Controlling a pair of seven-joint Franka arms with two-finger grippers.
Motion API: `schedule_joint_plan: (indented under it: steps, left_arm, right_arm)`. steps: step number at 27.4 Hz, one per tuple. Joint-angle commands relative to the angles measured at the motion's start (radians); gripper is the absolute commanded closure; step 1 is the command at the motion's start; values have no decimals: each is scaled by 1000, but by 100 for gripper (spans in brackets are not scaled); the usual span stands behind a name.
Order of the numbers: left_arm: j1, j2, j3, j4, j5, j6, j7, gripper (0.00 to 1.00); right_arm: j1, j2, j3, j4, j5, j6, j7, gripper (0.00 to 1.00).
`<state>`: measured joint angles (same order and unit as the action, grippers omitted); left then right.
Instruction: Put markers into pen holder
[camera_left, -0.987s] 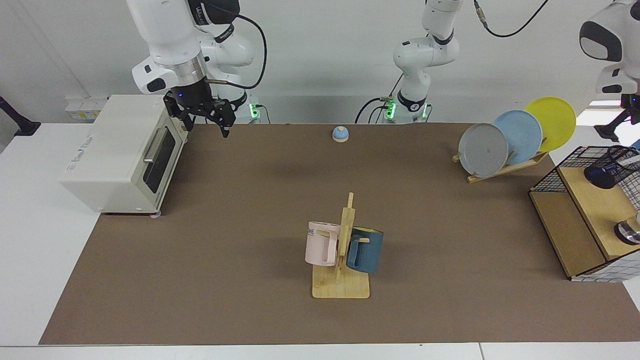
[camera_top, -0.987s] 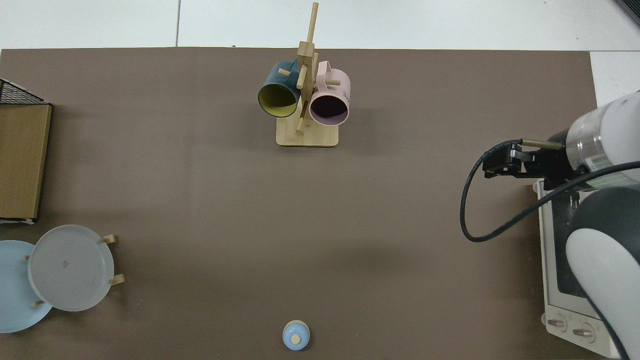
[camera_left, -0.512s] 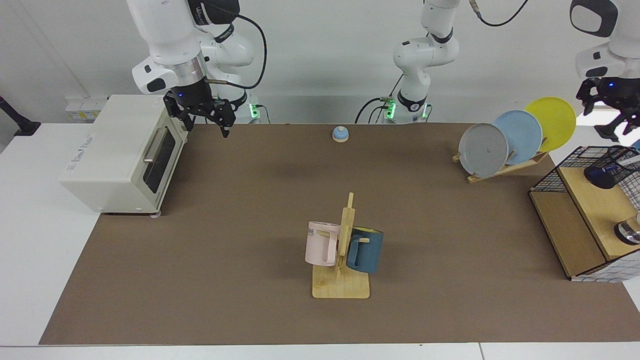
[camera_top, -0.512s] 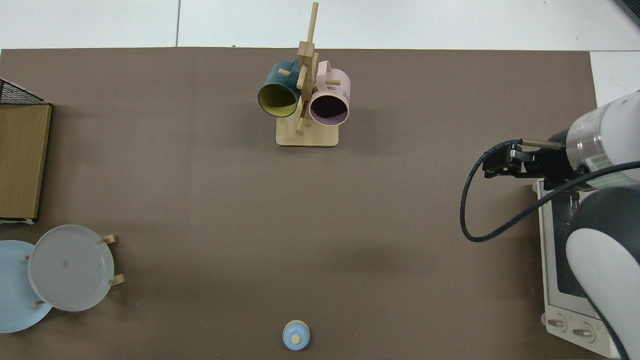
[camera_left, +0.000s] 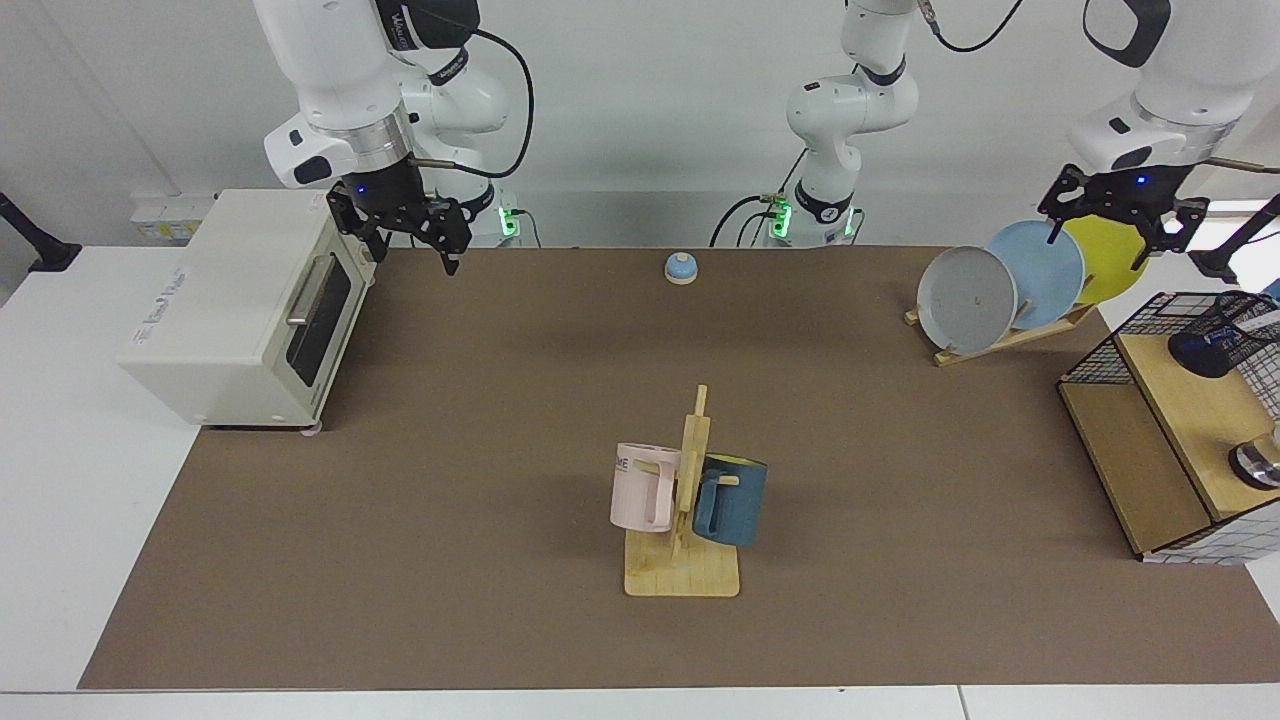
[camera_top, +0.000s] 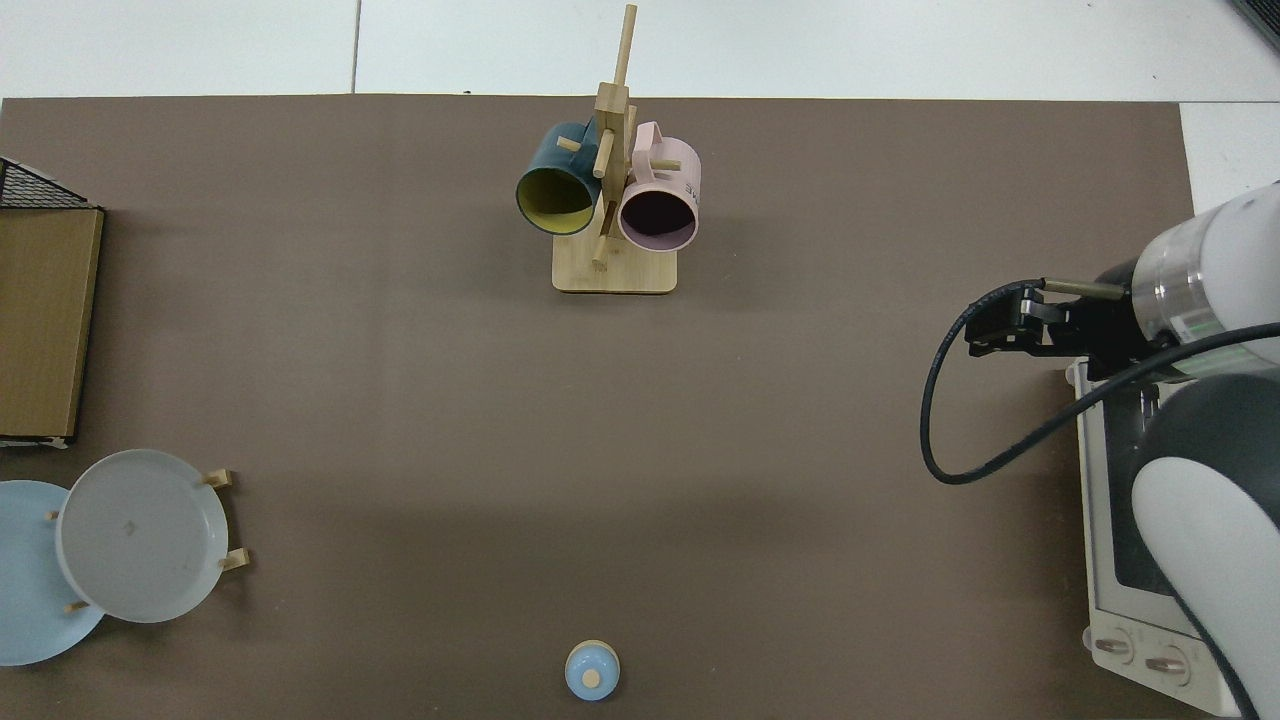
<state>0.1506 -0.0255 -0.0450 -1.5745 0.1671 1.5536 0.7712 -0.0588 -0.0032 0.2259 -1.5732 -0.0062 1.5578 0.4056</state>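
Note:
The pen holder (camera_left: 1232, 330), a small black mesh cup, stands on the upper wooden shelf of the wire basket at the facing view's right edge. It is outside the top view. No marker shows clearly. A pale blue tip (camera_left: 1273, 292) sits at the frame edge by the holder's rim, and I cannot tell what it is. My left gripper (camera_left: 1100, 245) hangs open and empty above the plates, to the view's left of the holder. My right gripper (camera_left: 415, 255) (camera_top: 978, 330) waits open and empty beside the toaster oven.
A white toaster oven (camera_left: 235, 310) stands at the view's left. A wooden mug rack (camera_left: 685, 500) holds a pink and a blue mug. Grey, blue and yellow plates (camera_left: 1030, 275) lean in a rack. Also present: a small blue bell (camera_left: 681, 267), the wire basket (camera_left: 1150, 440) and a shiny metal cup (camera_left: 1258, 465).
My left arm has swung from over the basket at the right edge toward the view's left, and its gripper now hangs over the plates. The right arm has not moved.

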Motion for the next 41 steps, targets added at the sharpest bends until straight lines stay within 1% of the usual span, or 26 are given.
schedule_joint_plan:
  steps: [1,7,12,17,20,24,31,33,38,41]
  left_arm:
    - [1,-19,-22,11,-83,-43,-186,0]
    - [0,-24,-61,7,-121,-41,-358,0]
    - [0,-24,-102,8,-127,-32,-503,0]
    - [-6,-24,-133,8,-133,-29,-526,0]
    - [-8,-24,-139,11,-168,-32,-535,0]
    - [-5,-20,-128,13,-185,-43,-550,0]
    - [-19,-22,-122,14,-192,-63,-567,0]
    - [-42,-22,-107,14,-192,-63,-567,0]
    - [-134,-22,-3,14,-190,-64,-566,0]
    - [-140,-22,8,14,-185,-64,-563,0]
  right_arm:
    - [-15,-9,10,-11,20,13,15,0]
    - [-15,-9,10,-11,20,13,15,0]
    - [-15,-9,10,-11,20,13,15,0]
    - [-15,-9,10,-11,20,13,15,0]
    - [-15,-9,10,-11,20,13,13,0]
    - [-15,-9,10,-11,20,13,15,0]
    - [-15,-9,10,-11,20,13,15,0]
    - [-15,-9,10,-11,20,13,15,0]
    - [-15,-9,10,-11,20,13,15,0]
    - [-15,-9,10,-11,20,13,13,0]
